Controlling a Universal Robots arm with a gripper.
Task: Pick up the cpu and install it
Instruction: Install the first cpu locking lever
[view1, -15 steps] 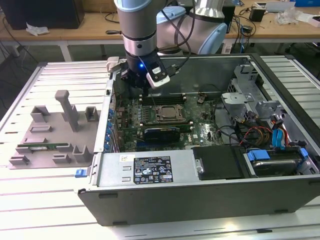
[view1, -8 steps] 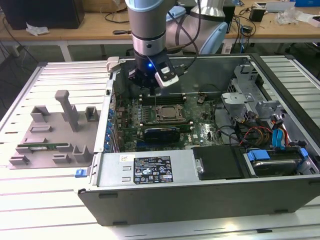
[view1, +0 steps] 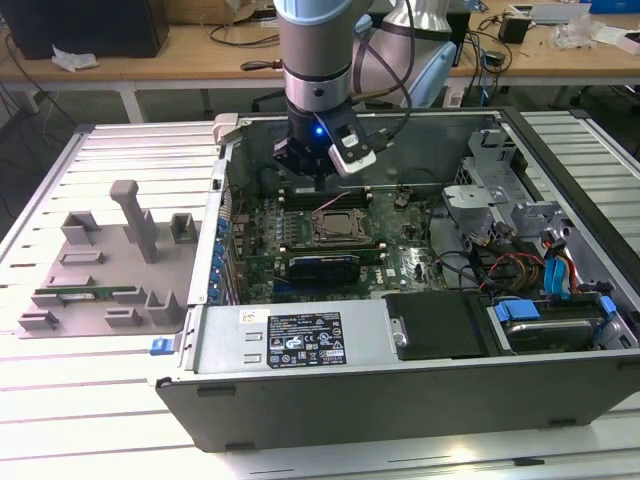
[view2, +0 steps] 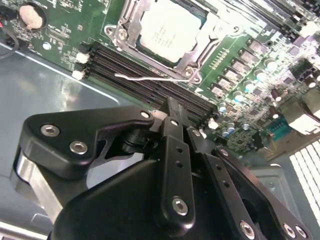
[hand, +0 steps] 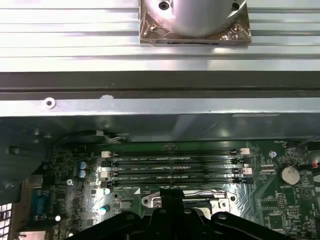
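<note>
The cpu (view2: 169, 31) is seated in the motherboard's socket frame (view2: 197, 54), lying flat. The gripper (view2: 172, 111) is held above the memory slots (view2: 145, 82) beside the socket, jaws pressed together, nothing pinched.

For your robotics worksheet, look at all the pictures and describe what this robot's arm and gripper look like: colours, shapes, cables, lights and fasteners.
The arm is a thick cylinder, silver-grey with a light blue band at its top and a black lower section carrying a small blue light. Black cables loop beside it. A white-edged camera module is clipped near the wrist. The gripper is matt black, built of flat angular linkage plates joined by silver screws.
</note>
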